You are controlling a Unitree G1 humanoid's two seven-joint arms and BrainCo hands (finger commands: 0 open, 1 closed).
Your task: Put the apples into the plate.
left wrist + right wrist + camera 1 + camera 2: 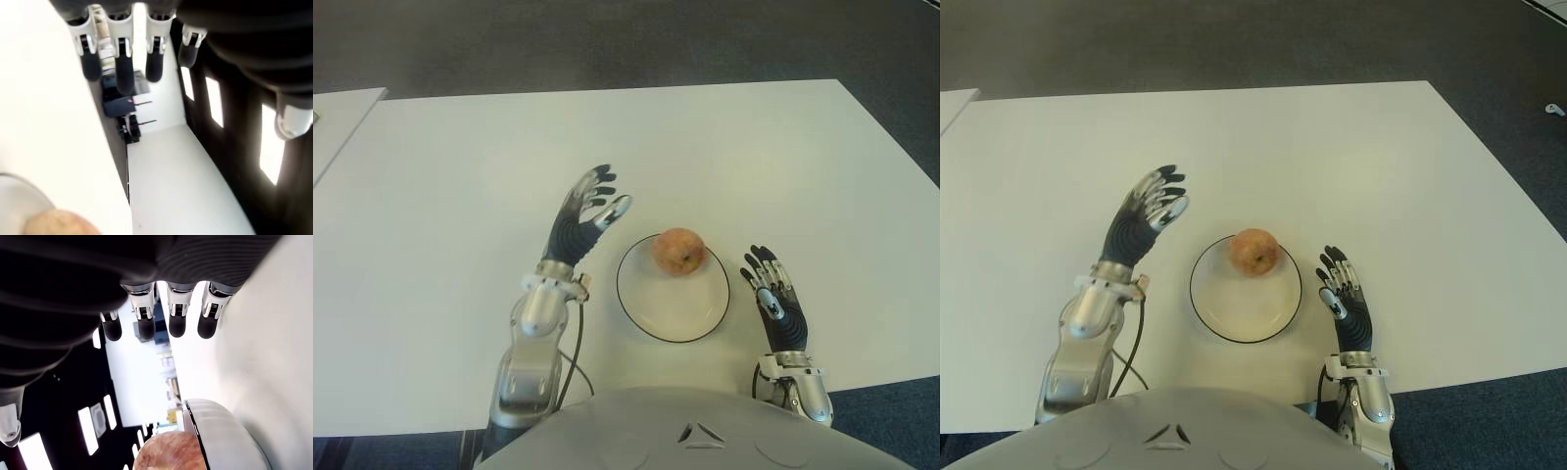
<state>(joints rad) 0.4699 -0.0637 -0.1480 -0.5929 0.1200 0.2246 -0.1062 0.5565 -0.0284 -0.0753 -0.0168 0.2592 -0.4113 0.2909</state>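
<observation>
The apple [679, 251] sits inside the plate [672, 318], against its far rim, and the plate lies on the white table [460, 196] close to the near edge, about in the middle of it. The left hand [587, 215] is raised just left of the plate, fingers spread and holding nothing. The right hand [773, 294] shows just right of the plate near the table's near edge, fingers straight and empty; whether it touches the table cannot be seen.

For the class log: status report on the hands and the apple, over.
Left hand open, raised left of plate. Right hand open, right of plate. Apple in plate. Nothing blocking.
</observation>
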